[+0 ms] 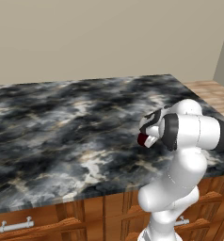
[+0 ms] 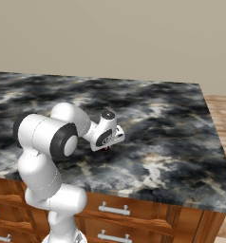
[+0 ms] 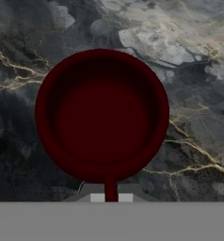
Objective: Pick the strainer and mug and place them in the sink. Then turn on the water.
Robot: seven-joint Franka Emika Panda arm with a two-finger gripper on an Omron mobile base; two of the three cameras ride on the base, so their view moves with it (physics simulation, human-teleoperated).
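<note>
With the mug (image 3: 102,115) sitting upright on the dark marbled tabletop (image 1: 62,132) directly under the hand, the step in hand looks like the pick of the mug; its round maroon mouth faces the hand camera and its thin handle runs down between the fingers (image 3: 98,197). They are drawn nearly together on that handle, so the gripper (image 3: 111,198) appears clamped on the mug. From the left base view a bit of maroon shows just under the wrist, over the middle of the tabletop. Next, I judge, comes a straight lift, then a carry to the sink, keeping the mug from swinging about its thin handle.
</note>
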